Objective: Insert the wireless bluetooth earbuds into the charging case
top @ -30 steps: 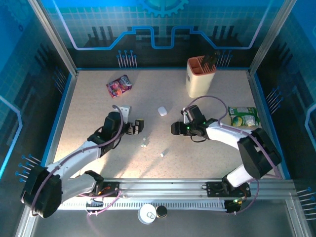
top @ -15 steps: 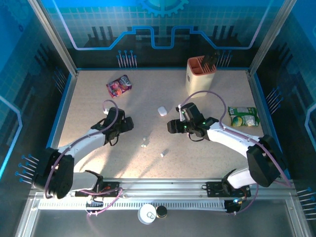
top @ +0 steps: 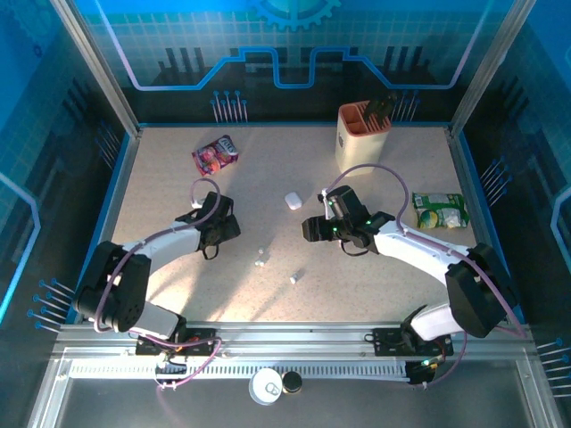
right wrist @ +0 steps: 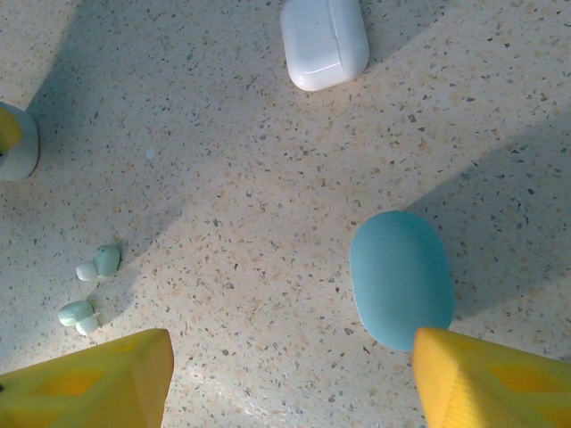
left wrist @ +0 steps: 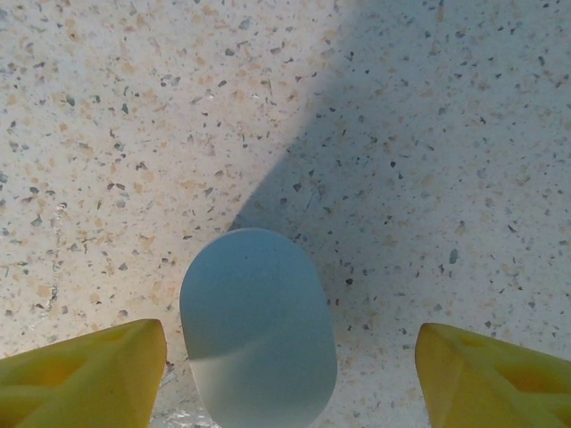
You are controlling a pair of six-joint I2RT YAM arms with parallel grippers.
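In the left wrist view a pale, rounded charging case [left wrist: 259, 330] lies on the speckled table between the yellow fingers of my left gripper [left wrist: 290, 385]. The jaws are open: the case sits close to the left finger [left wrist: 85, 374], and a wide gap separates it from the right one. My right gripper [right wrist: 290, 383] is open over bare table, with a teal case [right wrist: 401, 278] beside its right finger [right wrist: 491, 379]. Two pale earbuds [right wrist: 94, 266] [right wrist: 76, 314] lie to its left and a white case [right wrist: 324, 36] lies ahead. From above, the earbuds [top: 260, 260] [top: 293, 280] lie between the left gripper [top: 220, 229] and the right gripper [top: 317, 229].
A white case [top: 293, 201] sits mid-table. A candy bag [top: 215, 154] lies back left, an orange-and-cream holder [top: 362, 138] stands back right, and a green packet [top: 442, 211] lies at the right edge. A round lid [top: 266, 385] rests on the front rail.
My left gripper has swung left and down, away from the earbuds, and its jaws have narrowed. The right gripper rose slightly, then held still.
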